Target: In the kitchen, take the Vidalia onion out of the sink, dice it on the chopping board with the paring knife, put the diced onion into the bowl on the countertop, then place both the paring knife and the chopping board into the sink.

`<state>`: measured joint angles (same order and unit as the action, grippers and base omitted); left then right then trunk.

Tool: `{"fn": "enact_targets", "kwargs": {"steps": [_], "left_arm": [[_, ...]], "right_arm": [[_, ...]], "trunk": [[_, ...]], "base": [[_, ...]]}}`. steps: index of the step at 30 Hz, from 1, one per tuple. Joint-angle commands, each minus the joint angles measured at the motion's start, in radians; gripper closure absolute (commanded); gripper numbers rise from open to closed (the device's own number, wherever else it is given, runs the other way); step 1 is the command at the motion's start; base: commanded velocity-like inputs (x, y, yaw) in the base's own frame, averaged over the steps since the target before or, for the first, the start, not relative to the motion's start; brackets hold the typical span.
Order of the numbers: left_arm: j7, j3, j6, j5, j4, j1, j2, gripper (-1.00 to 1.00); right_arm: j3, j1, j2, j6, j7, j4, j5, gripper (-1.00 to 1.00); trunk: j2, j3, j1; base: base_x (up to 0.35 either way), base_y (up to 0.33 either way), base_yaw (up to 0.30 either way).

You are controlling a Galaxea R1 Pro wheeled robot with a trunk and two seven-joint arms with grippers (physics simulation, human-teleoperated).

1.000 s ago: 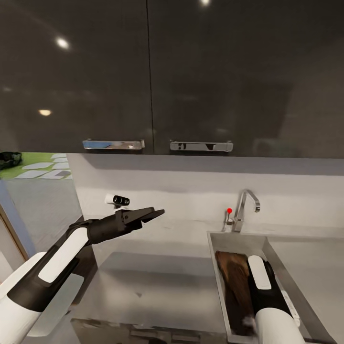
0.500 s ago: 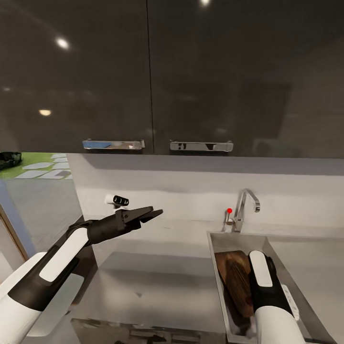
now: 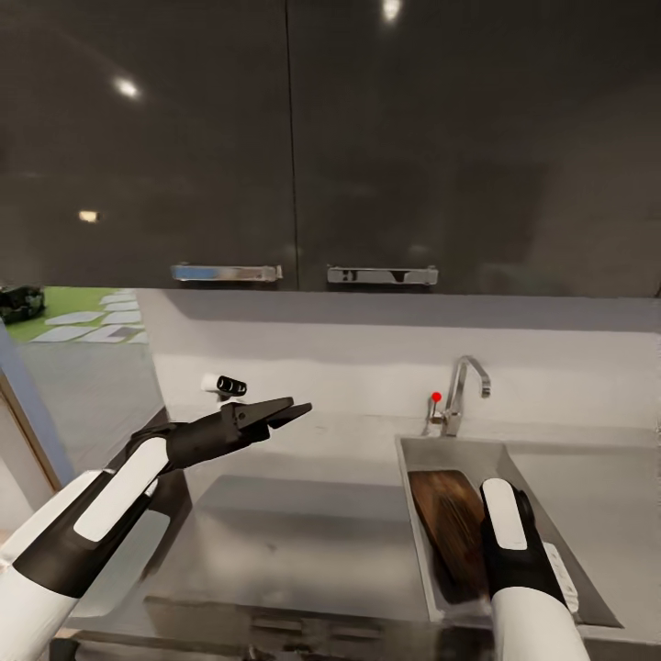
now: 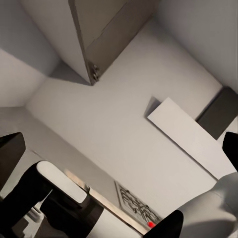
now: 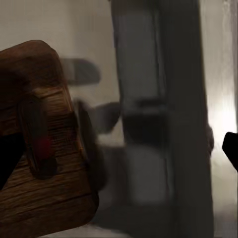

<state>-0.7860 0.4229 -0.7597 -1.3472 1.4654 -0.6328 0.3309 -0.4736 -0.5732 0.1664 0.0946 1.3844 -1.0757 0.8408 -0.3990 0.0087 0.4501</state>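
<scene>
The brown chopping board [image 3: 448, 523] lies lengthwise in the steel sink [image 3: 411, 514], under the curved faucet [image 3: 464, 386]. My right arm [image 3: 509, 537] reaches down into the basin beside the board and covers its own gripper in the head view. In the right wrist view the right gripper [image 5: 119, 154] is open, and the board's slotted end [image 5: 47, 148] lies by one fingertip. A red patch shows through the slot; I cannot tell whether it is the paring knife. My left gripper [image 3: 296, 408] hangs open in the air over the countertop [image 3: 294, 542], empty. The onion and the bowl are out of view.
Dark glossy upper cabinets with chrome handles [image 3: 225, 273] hang over the counter. A small white and black camera [image 3: 225, 385] sits on my left wrist. The faucet's red knob [image 3: 435, 397] is at the sink's back rim. The counter's left end borders a doorway.
The board has gone from leaning under my right arm to lying flat in the sink. The right forearm has drawn back a little. The camera has shifted slightly; the left arm is still.
</scene>
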Motion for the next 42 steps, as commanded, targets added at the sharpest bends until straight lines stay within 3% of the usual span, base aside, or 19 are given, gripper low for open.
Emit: {"fn": "enact_targets", "kwargs": {"steps": [1,3,12,17,27,32,38,42], "left_arm": [[0.001,0.002,-0.006,-0.007,0.000,-0.001,0.001,-1.00],[0.001,0.002,-0.006,-0.008,0.000,-0.001,0.002,-1.00],[0.001,0.001,-0.006,-0.009,0.000,-0.001,0.005,-1.00],[0.001,0.001,-0.006,-0.009,0.000,-0.001,0.006,-1.00],[0.000,0.002,-0.006,-0.026,0.000,-0.001,0.007,-1.00],[0.001,0.002,-0.004,-0.026,0.000,-0.001,0.006,-1.00],[0.002,0.001,-0.003,-0.026,0.000,-0.001,0.007,-1.00],[0.001,0.001,-0.003,-0.026,0.000,-0.001,0.007,-1.00]], "right_arm": [[-0.002,-0.001,0.001,0.010,0.003,-0.001,0.001,-1.00],[0.002,-0.001,0.001,0.014,0.004,-0.004,-0.001,-1.00],[0.140,-0.001,0.000,0.027,0.041,-0.028,-0.003,-1.00],[0.164,-0.001,-0.001,0.036,0.054,-0.085,-0.001,-1.00],[0.201,-0.001,0.008,0.201,0.110,-0.356,0.003,-1.00],[0.218,-0.001,0.008,0.248,0.111,-0.395,0.006,-1.00],[0.289,-0.001,0.008,0.301,0.113,-0.454,0.042,-1.00],[0.294,-0.001,0.008,0.320,0.113,-0.479,0.059,-1.00]], "trunk": [[-0.001,-0.001,0.000],[-0.001,-0.001,0.000],[-0.001,-0.001,0.000],[-0.001,-0.001,0.000],[-0.001,-0.001,0.000],[-0.001,-0.001,0.000],[-0.001,-0.001,0.000],[-0.001,-0.001,0.000]], "base": [[-0.282,0.000,0.000],[-0.157,0.000,0.000],[-0.019,0.000,0.000],[0.000,0.000,0.000],[0.000,0.000,0.000],[0.000,0.000,0.000],[-0.025,0.000,0.000],[-0.270,0.000,0.000]]}}
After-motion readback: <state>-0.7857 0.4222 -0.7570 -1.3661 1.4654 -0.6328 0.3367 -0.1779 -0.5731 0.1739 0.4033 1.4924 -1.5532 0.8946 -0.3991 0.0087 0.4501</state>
